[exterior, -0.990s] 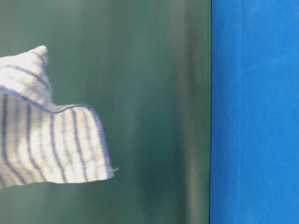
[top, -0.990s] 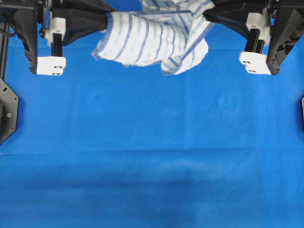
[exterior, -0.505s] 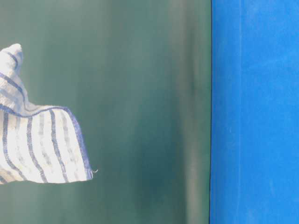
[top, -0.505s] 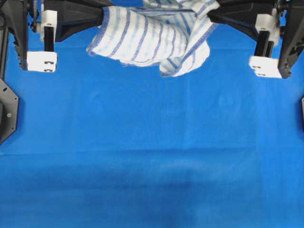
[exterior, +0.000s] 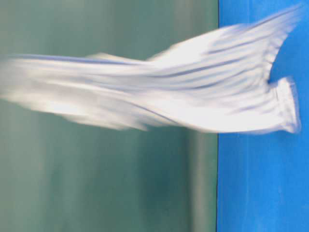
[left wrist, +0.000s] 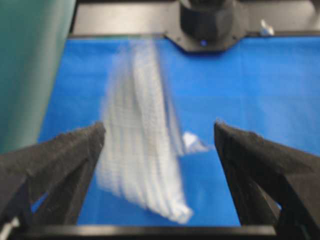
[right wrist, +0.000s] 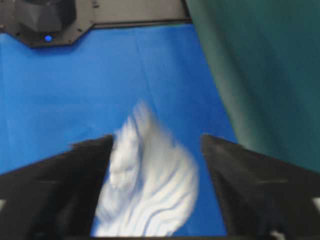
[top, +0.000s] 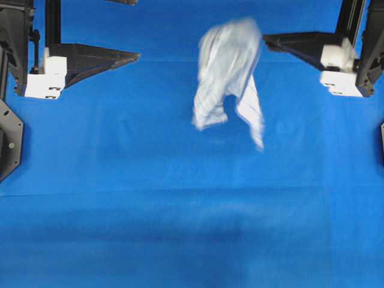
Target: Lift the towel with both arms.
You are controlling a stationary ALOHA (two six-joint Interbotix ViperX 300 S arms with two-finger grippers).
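A plain blue table cloth (top: 192, 228) covers the whole surface in the overhead view, faintly creased and evenly lit with a darker band toward its near edge, while a dull green wall (exterior: 96, 193) stands behind its far edge in the table-level view.

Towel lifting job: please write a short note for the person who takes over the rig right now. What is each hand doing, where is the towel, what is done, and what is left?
Left hand: open, holds nothing.
Right hand: open, holds nothing.
Towel: free of both hands and blurred by motion, in the air over the blue table cloth, between the two hands and nearer the right one. In the table-level view it streaks toward the cloth.
Done: nothing holds the towel up now.
Left: probably wait until the towel settles, then grip it with both hands and lift it again, if the lift must be held.
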